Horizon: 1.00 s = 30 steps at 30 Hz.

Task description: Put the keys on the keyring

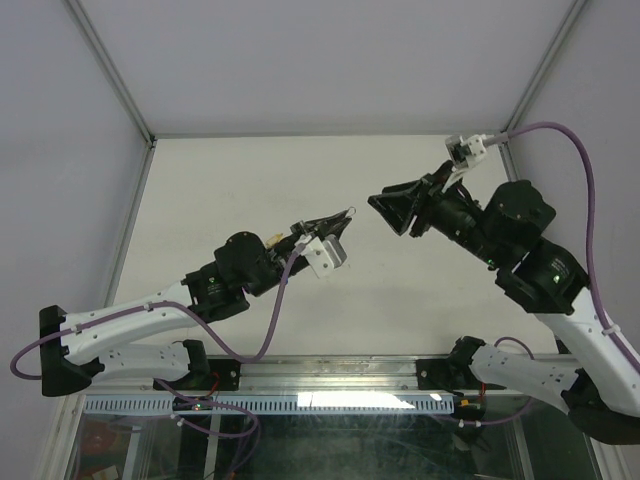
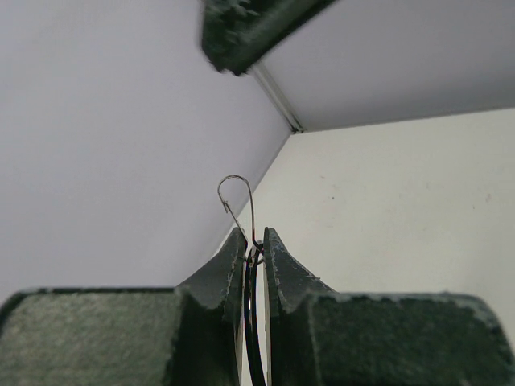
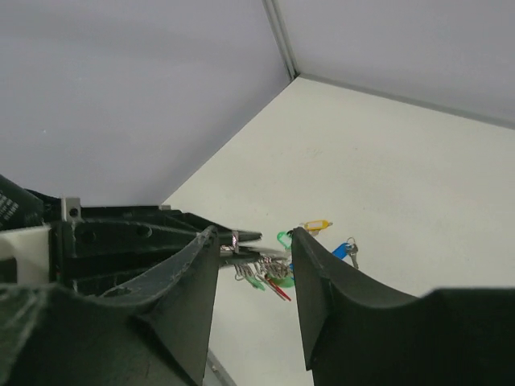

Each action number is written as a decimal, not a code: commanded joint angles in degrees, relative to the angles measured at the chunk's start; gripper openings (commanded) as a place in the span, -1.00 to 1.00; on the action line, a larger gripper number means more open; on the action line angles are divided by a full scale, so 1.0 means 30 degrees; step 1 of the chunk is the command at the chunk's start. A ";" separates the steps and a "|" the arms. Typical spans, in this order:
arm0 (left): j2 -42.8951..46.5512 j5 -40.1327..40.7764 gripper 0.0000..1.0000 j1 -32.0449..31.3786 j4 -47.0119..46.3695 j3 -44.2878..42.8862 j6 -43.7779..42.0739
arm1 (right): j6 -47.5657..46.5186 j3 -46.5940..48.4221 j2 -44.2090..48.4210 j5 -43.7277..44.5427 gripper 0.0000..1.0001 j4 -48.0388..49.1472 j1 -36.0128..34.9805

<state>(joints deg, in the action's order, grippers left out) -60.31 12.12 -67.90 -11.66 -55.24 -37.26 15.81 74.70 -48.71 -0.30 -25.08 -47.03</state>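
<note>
My left gripper (image 1: 340, 222) is shut on the keyring (image 2: 236, 195). A thin silver wire loop sticks up past the closed fingertips (image 2: 233, 249), and a dark ring edge runs down between them. In the top view the keyring (image 1: 350, 211) shows only as a silver glint at the tip. My right gripper (image 1: 388, 215) stands open a short way to the right, facing the left one and holding nothing. In the right wrist view, its fingers (image 3: 322, 273) frame the left gripper's tip (image 3: 241, 240). Below that tip are bunched keys (image 3: 269, 277) with green and red caps, beside a yellow tag (image 3: 315, 226) and a blue one (image 3: 344, 251). Whether those hang or lie on the table I cannot tell.
The white table (image 1: 280, 170) is enclosed by pale walls with metal corner posts (image 1: 110, 70). A purple cable (image 1: 585, 180) loops over the right arm. The arm bases and a rail (image 1: 330, 375) line the near edge.
</note>
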 commanded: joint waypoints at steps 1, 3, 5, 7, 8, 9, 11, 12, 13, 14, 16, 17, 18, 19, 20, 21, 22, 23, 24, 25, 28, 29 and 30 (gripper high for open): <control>0.0359 -0.1531 -1.00 -0.0034 0.1242 -0.0847 -0.0691 | 0.0932 0.4595 -0.2829 -0.1216 -0.12 -0.5289 -0.0086; 0.0359 -0.1687 -1.00 -0.0040 0.1377 -0.0891 -0.0770 | 0.1292 0.5507 -0.3657 -0.1734 -0.13 -0.6144 -0.0077; 0.0387 -0.1752 -1.00 -0.0042 0.1470 -0.0921 -0.0826 | 0.1699 0.5733 -0.3972 -0.2325 -0.13 -0.6244 -0.0079; 0.0403 -0.1795 -1.00 -0.0040 0.1545 -0.0971 -0.0814 | 0.2064 0.5867 -0.4249 -0.2739 -0.13 -0.6551 -0.0066; 0.0415 -0.1855 -1.00 -0.0043 0.1591 -0.1001 -0.0808 | 0.2146 0.5951 -0.4379 -0.2856 -0.13 -0.6742 -0.0073; 0.0417 -0.1870 -1.00 -0.0043 0.1582 -0.1033 -0.0796 | 0.2175 0.6050 -0.4501 -0.2955 -0.14 -0.6916 -0.0063; 0.0418 -0.1973 -1.00 -0.0038 0.1594 -0.1097 -0.0724 | 0.2242 0.6028 -0.4660 -0.3237 -0.17 -0.7137 -0.0062; 0.0390 -0.2002 -1.00 -0.0042 0.1593 -0.1123 -0.0712 | 0.2231 0.5990 -0.4705 -0.3395 -0.19 -0.7193 -0.0054; 0.0366 -0.2010 -1.00 -0.0039 0.1574 -0.1126 -0.0707 | 0.2258 0.5966 -0.4758 -0.3539 -0.21 -0.7211 -0.0068; 0.0360 -0.2006 -1.00 -0.0028 0.1584 -0.1152 -0.0707 | 0.2265 0.5942 -0.4790 -0.3674 -0.23 -0.7239 -0.0073; 0.0359 -0.2018 -1.00 -0.0027 0.1591 -0.1189 -0.0679 | 0.2215 0.5851 -0.4784 -0.3714 -0.27 -0.7349 -0.0069; 0.0359 -0.2033 -1.00 -0.0034 0.1578 -0.1248 -0.0637 | 0.2161 0.5792 -0.4757 -0.3685 -0.30 -0.7366 -0.0055; 0.0359 -0.2061 -1.00 -0.0042 0.1584 -0.1263 -0.0606 | 0.2100 0.5730 -0.4702 -0.3656 -0.33 -0.7357 -0.0057; 0.0359 -0.2075 -1.00 -0.0028 0.1600 -0.1308 -0.0577 | 0.2044 0.5612 -0.4644 -0.3652 -0.37 -0.7264 -0.0065; 0.0359 -0.2091 -1.00 -0.0034 0.1598 -0.1310 -0.0562 | 0.2026 0.5498 -0.4564 -0.3677 -0.41 -0.7154 -0.0047; 0.0333 -0.2101 -1.00 -0.0038 0.1594 -0.1344 -0.0560 | 0.1984 0.5374 -0.4477 -0.3680 -0.46 -0.7030 -0.0052; 0.0330 -0.2109 -1.00 -0.0031 0.1601 -0.1344 -0.0546 | 0.1967 0.5278 -0.4426 -0.3681 -0.50 -0.6901 -0.0057; 0.0329 -0.2081 -1.00 -0.0016 0.1598 -0.1359 -0.0511 | 0.1940 0.5189 -0.4379 -0.3681 -0.52 -0.6815 -0.0054; 0.0329 -0.2078 -1.00 -0.0029 0.1587 -0.1353 -0.0528 | 0.1896 0.5142 -0.4362 -0.3718 -0.57 -0.6750 -0.0068; 0.0329 -0.2062 -1.00 -0.0041 0.1585 -0.1382 -0.0545 | 0.1795 0.5092 -0.4360 -0.3777 -0.65 -0.6668 -0.0066; 0.0298 -0.1778 -1.00 -0.0037 0.1445 -0.1315 -0.0480 | 0.1525 0.4765 -0.4241 -0.4018 -0.97 -0.6173 -0.0042; 0.0300 -0.1648 -1.00 -0.0027 0.1322 -0.1278 -0.0423 | 0.1485 0.4594 -0.4180 -0.4053 -1.00 -0.5915 -0.0066; 0.0315 -0.1419 -0.92 -0.0041 0.1171 -0.1248 -0.0279 | 0.1455 0.4437 -0.4081 -0.4074 -1.00 -0.5685 -0.0066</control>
<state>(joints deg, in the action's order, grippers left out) -60.31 7.07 -67.90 -4.21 -56.12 -38.52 21.21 88.92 -62.65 -10.52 -46.98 -47.03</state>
